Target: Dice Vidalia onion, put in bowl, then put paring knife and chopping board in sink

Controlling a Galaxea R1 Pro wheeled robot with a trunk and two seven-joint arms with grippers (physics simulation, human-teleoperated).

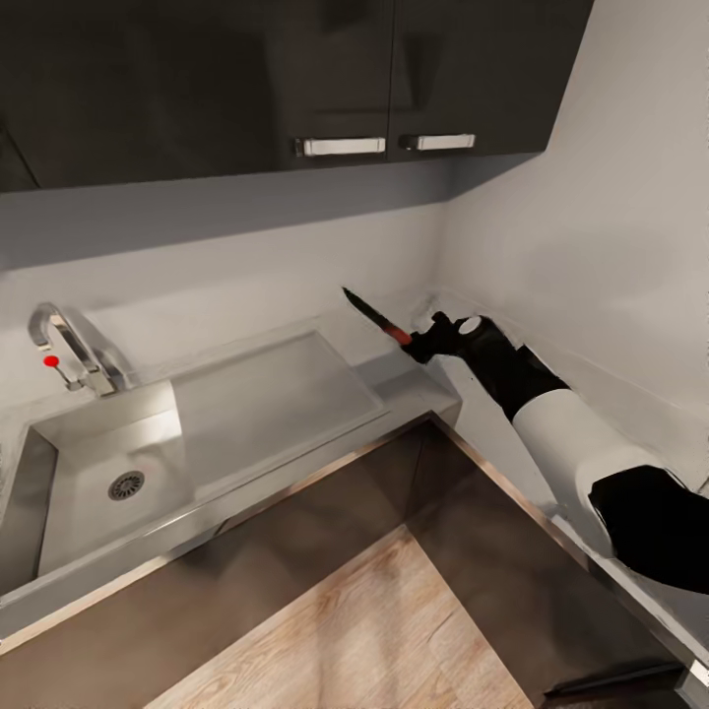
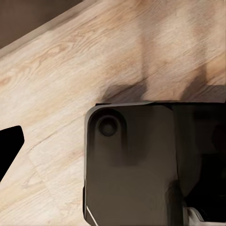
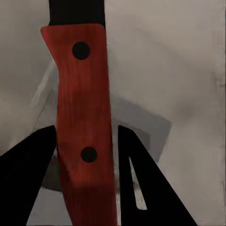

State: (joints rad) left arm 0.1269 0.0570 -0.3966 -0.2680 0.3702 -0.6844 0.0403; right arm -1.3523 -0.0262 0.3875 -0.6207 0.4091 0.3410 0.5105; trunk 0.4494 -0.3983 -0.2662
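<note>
A grey kitchen corner: dark wall cabinets (image 1: 295,79) above, the grey countertop (image 1: 414,389) below, wood floor (image 1: 374,640) in front. At the counter's left end the sink (image 1: 89,483) sits open, with its round drain (image 1: 126,484) and the tap (image 1: 69,350) at its back edge; the drainboard (image 1: 266,394) runs right from it. Over the counter's right end, near the wall corner, the right gripper (image 1: 425,343) is clamped on the red handle of the paring knife (image 1: 374,317), blade pointing toward the sink. This looks like the knife-to-sink step: next, carry it left over the basin, lower it, then release. Whether the left claw is open or closed cannot be told.
</note>
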